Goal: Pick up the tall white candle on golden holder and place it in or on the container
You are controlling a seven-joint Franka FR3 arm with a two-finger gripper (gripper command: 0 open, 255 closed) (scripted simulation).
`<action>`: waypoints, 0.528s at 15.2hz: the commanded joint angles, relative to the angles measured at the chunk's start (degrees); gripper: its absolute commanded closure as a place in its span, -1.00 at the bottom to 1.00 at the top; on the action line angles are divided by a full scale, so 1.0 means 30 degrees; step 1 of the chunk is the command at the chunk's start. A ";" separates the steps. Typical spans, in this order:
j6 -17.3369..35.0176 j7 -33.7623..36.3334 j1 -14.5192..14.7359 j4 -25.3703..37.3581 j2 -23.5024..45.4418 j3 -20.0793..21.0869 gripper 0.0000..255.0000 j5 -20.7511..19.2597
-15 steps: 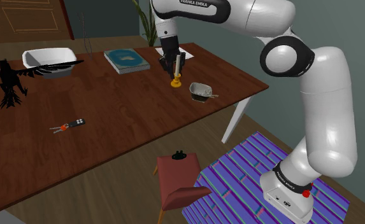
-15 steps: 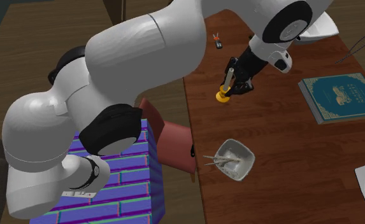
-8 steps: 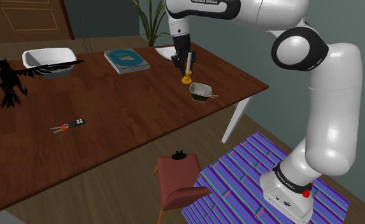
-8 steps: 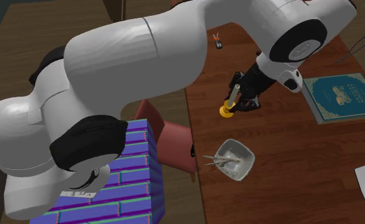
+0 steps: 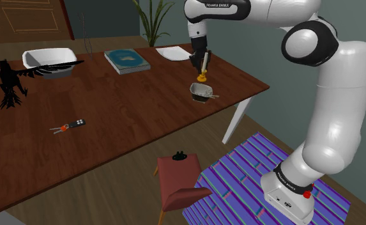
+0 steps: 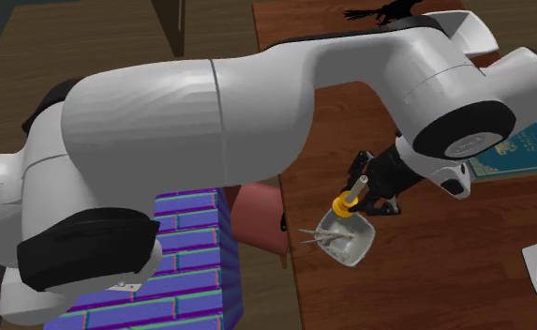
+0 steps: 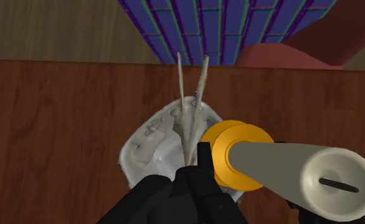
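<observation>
Candle on its golden holder, pinched between the jaws, hangs just above the pale bowl of chopsticks on the desk. We judge the lift done; lowering and release remain.

The candle hung just above the bowl on the table; a chair stood beside it.

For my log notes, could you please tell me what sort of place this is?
Probably a home dining room: a long wooden table with a red chair beside it, a striped rug, a houseplant, and a candle in the claw.
</observation>
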 commanded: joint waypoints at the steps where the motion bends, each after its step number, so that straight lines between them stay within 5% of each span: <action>1: 0.0173 -0.0799 -0.0538 -0.0129 -0.0024 -0.0256 1.00 -0.0198; 8: 0.1454 -0.1626 -0.1228 -0.1343 -0.0049 -0.0570 1.00 -0.0417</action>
